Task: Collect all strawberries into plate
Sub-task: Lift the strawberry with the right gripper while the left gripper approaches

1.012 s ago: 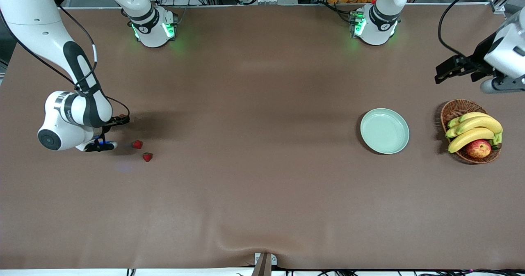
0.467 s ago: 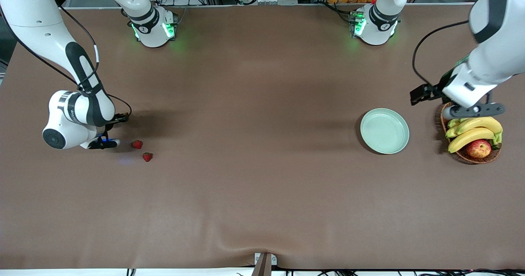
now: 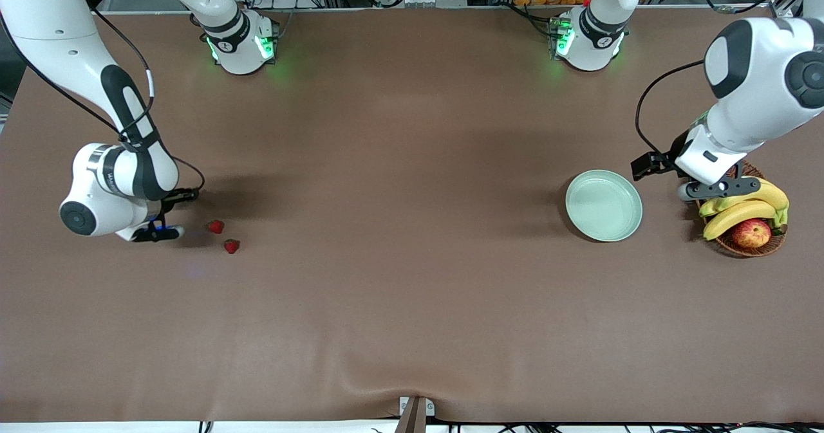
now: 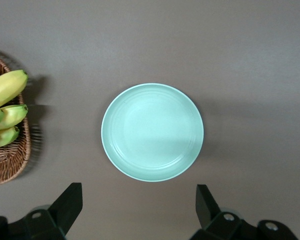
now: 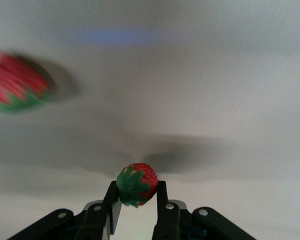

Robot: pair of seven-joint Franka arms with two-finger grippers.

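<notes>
Right wrist view: we see the right gripper [image 5: 138, 200] pinched tight on one strawberry [image 5: 136, 183], leafy cap facing the camera, berry seated between the fingertips with the table close under it.
Right gripper position: low over the table at the right arm's end, just beside the two loose berries; in the front view it hides under the wrist [image 3: 154, 230], so the held berry cannot be seen there.
Loose strawberries: two on the table, one [image 3: 215, 226] close to the right gripper, the other [image 3: 231, 246] slightly nearer the front camera and touching nothing. The blurred one [image 5: 17, 82] in the right wrist view is one of these; we cannot tell which.
Plate: pale green plate [image 3: 604, 204], nothing in it, well apart from the berries, at the left arm's end beside the basket [image 3: 721, 170] of bananas [image 3: 740, 211] and an apple [image 3: 750, 232].
Left gripper: spread wide [image 4: 139, 210], holding nothing, hanging above the plate's edge toward the basket.
Step in hand, our judgement: lift the gripped berry and carry it to the plate.
How to do it well: we would rise straight up first so the neighbouring berry is not nudged, keep the squeeze gentle, travel level across the table, lower inside the rim before letting go, and mind the left arm waiting there.
</notes>
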